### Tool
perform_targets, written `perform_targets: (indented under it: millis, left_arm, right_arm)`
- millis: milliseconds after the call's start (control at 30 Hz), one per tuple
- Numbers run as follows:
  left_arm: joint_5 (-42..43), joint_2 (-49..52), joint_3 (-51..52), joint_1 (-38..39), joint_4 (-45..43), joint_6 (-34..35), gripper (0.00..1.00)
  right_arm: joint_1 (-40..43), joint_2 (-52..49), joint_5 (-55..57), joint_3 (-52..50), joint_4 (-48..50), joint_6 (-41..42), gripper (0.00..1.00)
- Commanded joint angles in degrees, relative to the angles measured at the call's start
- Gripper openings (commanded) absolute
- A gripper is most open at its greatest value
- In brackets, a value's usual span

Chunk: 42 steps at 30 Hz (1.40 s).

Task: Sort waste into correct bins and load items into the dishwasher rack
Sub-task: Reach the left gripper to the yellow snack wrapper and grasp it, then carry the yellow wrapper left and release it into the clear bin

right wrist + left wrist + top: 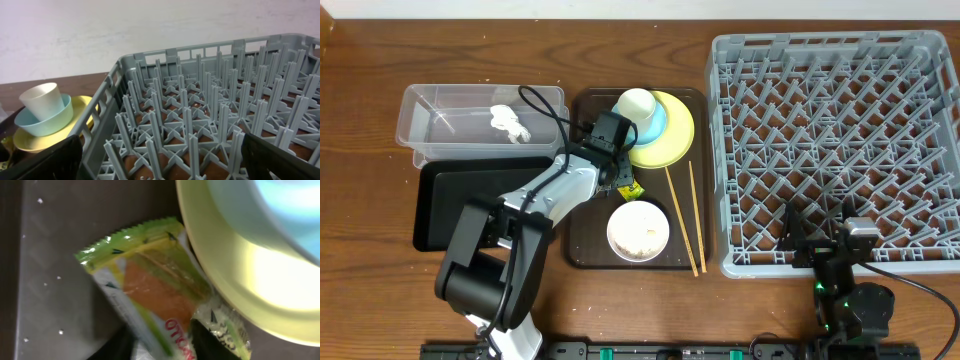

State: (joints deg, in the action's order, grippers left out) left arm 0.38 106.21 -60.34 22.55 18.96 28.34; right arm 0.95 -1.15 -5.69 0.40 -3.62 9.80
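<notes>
The small yellow-green-orange snack wrapper [150, 287] lies flat on the dark brown serving tray [585, 245], its zigzag edge and red lettering showing. One corner sits just beside the rim of the round yellow plate [677, 145]. A few loose white crumbs [39, 201] dot the tray around it. The plate carries the light blue dish [659, 122] with the small white cup [638, 103] in it. The white bowl [638, 230] stands near the wrapper on the same tray.

The left tool [160, 347] is down at the wrapper, partly closed. Its dark fingers [120, 350] flank the wrapper's lower end, but I cannot tell whether they clamp it.

The right tool [160, 145] is spread wide and holds nothing, hanging at the near edge of the large light-grey plastic dishwasher rack [840, 140].

The crumpled white tissue [507, 122] lies in the clear plastic rectangular tub [420, 110].
</notes>
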Motion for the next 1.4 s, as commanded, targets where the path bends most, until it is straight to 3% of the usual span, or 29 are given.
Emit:
perform_targets:
  millis: [0,133,467,600,733,1133,1167,1267,1333,1367]
  left_arm:
    - [0.0,1.7,0.8,-0.1,0.4,0.1,0.19]
    - [0.0,-1.4,0.7,-0.1,1.6,-0.2,0.06]
    - [-0.4,-19.1,0.3,-4.7,2.8,-0.4,0.06]
    - [-7.2,-23.8,0.3,-9.2,2.1,-0.4,0.06]
    - [-13.1,-23.3,0.3,-13.9,0.1,-0.4,0.06]
    - [-13.3,-12.5,0.3,-21.4,-11.5,-1.1,0.07]
    - [-13.4,-12.0,0.3,-21.7,-12.6,-2.0,0.08]
    - [-13.4,-11.3,0.3,-22.7,-14.6,-3.5,0.31]
    - [-13.4,-11.3,0.3,-23.5,-15.3,-4.2,0.35]
    - [-13.4,-11.3,0.3,-23.7,-15.5,-4.3,0.41]
  right_arm:
    - [0.6,0.0,0.1,-0.1,-0.2,-0.9,0.99]
    - [0.6,0.0,0.1,-0.1,-0.2,-0.9,0.99]
    - [0.6,0.0,0.1,-0.1,-0.2,-0.9,0.99]
    - [0.6,0.0,0.1,-0.1,-0.2,-0.9,0.99]
    - [0.6,0.0,0.1,-0.1,-0.2,-0.9,0.99]
    - [0.6,0.0,0.1,-0.1,-0.2,-0.9,0.99]
    - [0.6,0.0,0.1,-0.1,-0.2,-0.9,0.99]
    - [0.6,0.0,0.1,-0.1,-0.2,-0.9,0.99]
    - [0.6,0.0,0.1,-0.1,-0.2,-0.9,0.99]
    - [0.6,0.0,0.1,-0.1,-0.2,-0.9,0.99]
